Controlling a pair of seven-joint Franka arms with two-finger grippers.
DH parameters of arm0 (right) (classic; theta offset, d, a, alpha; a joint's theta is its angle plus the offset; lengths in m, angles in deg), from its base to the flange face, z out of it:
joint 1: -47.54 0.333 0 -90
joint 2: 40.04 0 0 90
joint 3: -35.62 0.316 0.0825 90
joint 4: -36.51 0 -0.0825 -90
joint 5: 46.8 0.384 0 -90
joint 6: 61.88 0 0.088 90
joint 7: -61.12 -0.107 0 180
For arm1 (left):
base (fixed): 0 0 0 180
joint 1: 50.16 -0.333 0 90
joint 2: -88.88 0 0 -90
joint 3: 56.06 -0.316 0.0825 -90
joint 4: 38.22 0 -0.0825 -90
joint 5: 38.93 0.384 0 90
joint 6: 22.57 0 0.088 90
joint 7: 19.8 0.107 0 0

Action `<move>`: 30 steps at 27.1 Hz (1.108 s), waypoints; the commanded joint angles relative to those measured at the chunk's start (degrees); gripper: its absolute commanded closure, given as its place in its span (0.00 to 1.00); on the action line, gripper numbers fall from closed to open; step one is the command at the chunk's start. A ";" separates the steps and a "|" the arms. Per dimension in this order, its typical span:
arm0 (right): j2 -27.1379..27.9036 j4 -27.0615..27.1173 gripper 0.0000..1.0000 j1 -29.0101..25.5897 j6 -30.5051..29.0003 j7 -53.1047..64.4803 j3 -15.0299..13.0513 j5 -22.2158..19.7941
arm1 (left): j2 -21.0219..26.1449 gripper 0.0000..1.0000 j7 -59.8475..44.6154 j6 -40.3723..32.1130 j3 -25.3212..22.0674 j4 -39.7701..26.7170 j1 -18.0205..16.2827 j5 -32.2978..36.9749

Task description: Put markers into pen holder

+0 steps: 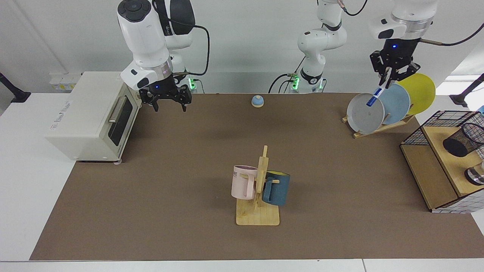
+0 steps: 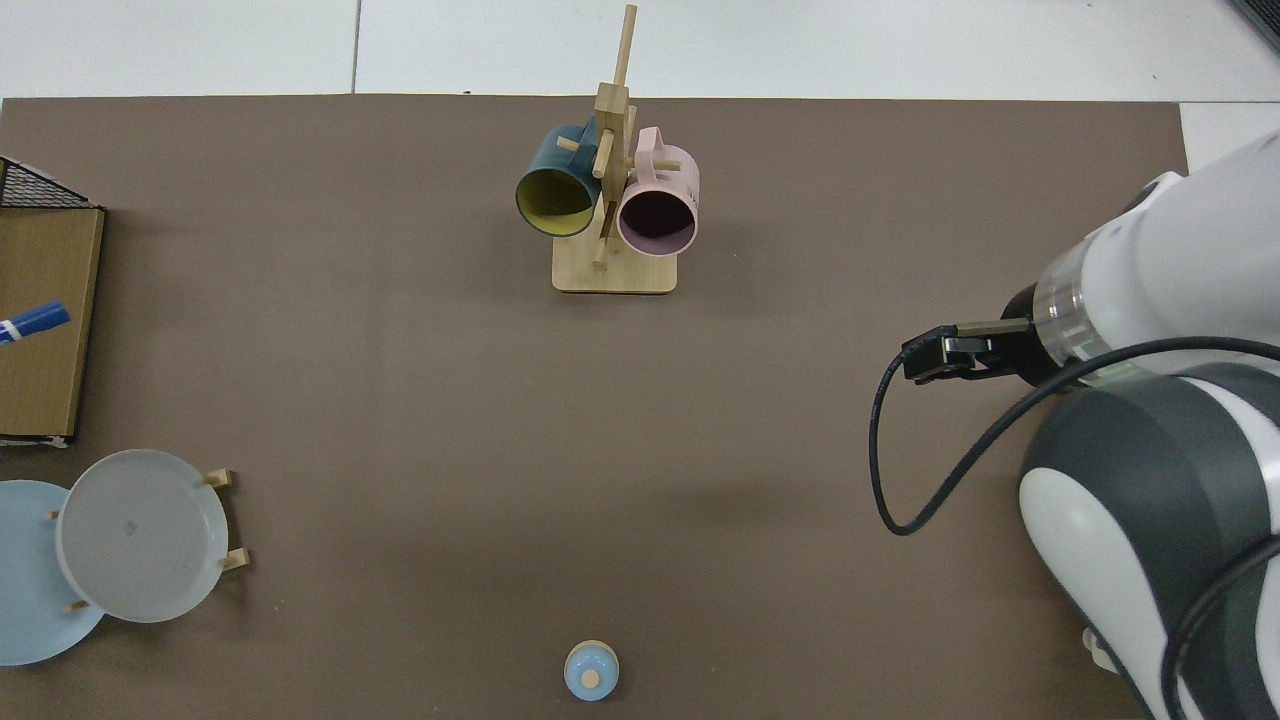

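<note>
In the facing view my left gripper (image 1: 390, 79) hangs high at the back right, above the plate rack, shut on the marker (image 1: 376, 96). The marker slants down with its blue cap lowest, in front of the grey plate. In the top view only the blue cap of the marker (image 2: 30, 322) shows, at the frame's left edge over a wooden shelf. The pen holder (image 1: 463, 139), a black mesh cup, leans on the wooden shelf at the far right, well apart from the marker. My right gripper (image 1: 170, 107) hovers open beside the toaster oven, holding nothing.
A white toaster oven (image 1: 90, 113) stands at the left. A wooden mug rack (image 1: 259, 196) with a pink and a blue mug sits mid-table. Three plates lean in a rack (image 1: 389, 104). A small blue bell (image 1: 257, 101), a wire basket (image 1: 435, 126) and a silver cylinder (image 1: 476, 175) are present.
</note>
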 commanded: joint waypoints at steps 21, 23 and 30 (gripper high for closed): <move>-3.20 -1.11 0.01 -3.37 3.09 2.27 -0.02 0.12 | 2.70 1.00 15.11 11.83 1.03 3.59 -6.16 17.19; -3.20 -1.11 0.01 -4.07 2.48 2.71 -0.02 0.20 | 2.78 1.00 15.98 13.41 0.86 3.59 -6.33 17.90; -2.93 -1.20 0.01 -4.69 0.54 2.27 -0.02 0.20 | 3.49 1.00 21.61 17.99 0.77 3.59 -9.67 18.43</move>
